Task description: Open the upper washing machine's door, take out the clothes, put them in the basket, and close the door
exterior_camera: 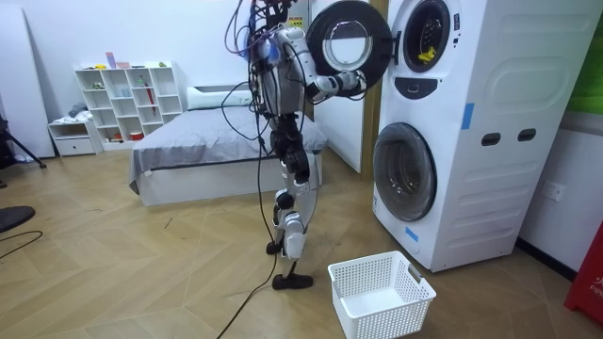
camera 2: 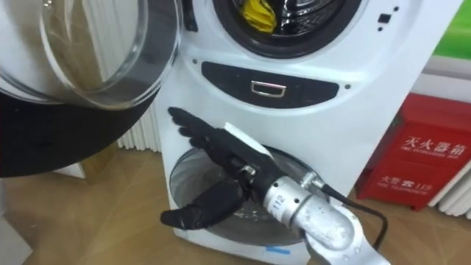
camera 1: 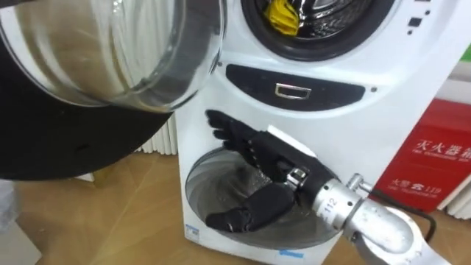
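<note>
Robot standing on wood floor, facing stacked white machines; white basket (exterior_camera: 382,292) sitting on floor near its feet. Upper washing machine (camera 1: 346,118) door (camera 1: 110,51) hanging open at left. Yellow cloth (camera 1: 283,16) lying inside upper drum, nothing touching it. Right robot hand (camera 1: 268,158) hovering below drum opening, in front of lower machine's round door (camera 1: 213,184), fingers apart and straight, thumb hanging beneath, holding nothing. Red box (camera 1: 434,165) standing at far right, beside machines.
</note>
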Available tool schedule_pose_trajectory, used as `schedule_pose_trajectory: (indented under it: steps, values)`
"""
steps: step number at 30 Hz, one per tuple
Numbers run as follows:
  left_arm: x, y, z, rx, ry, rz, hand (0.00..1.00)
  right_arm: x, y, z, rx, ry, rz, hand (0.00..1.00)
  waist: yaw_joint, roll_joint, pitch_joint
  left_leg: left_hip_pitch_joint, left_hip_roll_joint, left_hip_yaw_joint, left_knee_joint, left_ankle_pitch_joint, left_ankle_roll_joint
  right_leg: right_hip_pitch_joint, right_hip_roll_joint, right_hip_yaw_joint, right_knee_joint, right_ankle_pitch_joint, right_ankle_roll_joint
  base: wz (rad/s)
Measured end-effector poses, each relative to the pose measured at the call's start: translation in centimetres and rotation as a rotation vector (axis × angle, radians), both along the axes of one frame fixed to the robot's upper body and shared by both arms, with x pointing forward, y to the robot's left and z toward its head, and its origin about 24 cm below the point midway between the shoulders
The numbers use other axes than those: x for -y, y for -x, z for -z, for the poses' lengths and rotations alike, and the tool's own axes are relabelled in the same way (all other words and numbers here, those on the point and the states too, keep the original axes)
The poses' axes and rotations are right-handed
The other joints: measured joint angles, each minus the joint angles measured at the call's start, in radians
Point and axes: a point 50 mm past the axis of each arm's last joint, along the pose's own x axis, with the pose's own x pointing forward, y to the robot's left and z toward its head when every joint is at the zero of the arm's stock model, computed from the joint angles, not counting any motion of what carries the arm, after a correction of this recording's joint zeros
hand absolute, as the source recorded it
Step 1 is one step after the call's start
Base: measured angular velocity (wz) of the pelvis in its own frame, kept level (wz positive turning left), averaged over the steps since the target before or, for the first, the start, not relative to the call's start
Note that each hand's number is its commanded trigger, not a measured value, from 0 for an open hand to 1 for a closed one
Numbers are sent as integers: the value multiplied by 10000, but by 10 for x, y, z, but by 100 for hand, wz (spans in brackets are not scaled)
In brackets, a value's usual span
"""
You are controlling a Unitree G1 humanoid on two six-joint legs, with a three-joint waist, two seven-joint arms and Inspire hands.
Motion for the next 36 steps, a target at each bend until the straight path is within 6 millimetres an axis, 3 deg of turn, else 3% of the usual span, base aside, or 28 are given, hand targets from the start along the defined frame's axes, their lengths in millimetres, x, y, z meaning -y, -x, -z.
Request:
schedule_pose_trajectory:
  steps: [2, 7, 10, 12, 15, 26, 29, 34, 36]
  values:
    - [1, 0, 0, -26, 14, 88, 0, 5, 6, 14, -562, 179, 171, 0, -1, -23, 13, -26, -11, 2, 32, -11, 14, -13, -2, 34, 4, 9, 14, -2]
    - [2, 3, 1, -130, -61, 192, 0, 14, 11, 38, -1496, 467, 616, 0, -13, 212, 128, -40, -7, 165, 25, -22, 17, -104, 1, 173, 24, 13, 22, -11]
    - [3, 8, 3, -244, -135, 175, 0, 18, 8, 36, -1406, 408, 904, 0, -75, 356, 71, -88, -3, 244, 47, -22, 20, -188, -1, 270, 31, 14, 21, -8]
    - [3, 11, 3, -262, -139, 148, 0, 26, 4, 30, -1091, 188, 1426, 0, -69, 393, -5, -46, -1, 332, 44, -20, 24, -210, -2, 334, 14, 13, 21, -7]
    - [3, 18, 4, -394, -116, 119, 0, 27, 0, 19, -556, -269, 2101, 0, -97, 429, -31, 16, 4, 430, 30, -21, 28, -180, -10, 361, 24, 13, 22, -5]
    - [3, 16, 3, -177, -254, -113, 0, 26, -11, -25, 1456, -1279, 2966, 0, -255, 416, -14, 12, 27, 470, 57, -30, 36, -168, -11, 342, 50, 13, 23, 0]
    - [3, 15, 3, -177, -302, -26, 0, 24, -19, -40, 2047, -1414, 3040, 0, -286, 416, 31, -48, 118, 472, 97, -59, 2, -242, 52, 344, 168, 10, 26, 0]
    - [6, 17, 4, -249, -206, -107, 0, 23, -18, -51, 2488, -1760, 3190, 0, -279, 337, 23, -185, 302, 463, 515, -188, -105, -247, 215, 352, 215, 9, 23, 0]
    - [7, 18, 5, -248, -202, -113, 0, 23, -18, -53, 2544, -1783, 3232, 0, -267, 338, 30, -441, 416, 355, 972, -391, -140, -280, 297, 273, 327, -57, -83, 8]
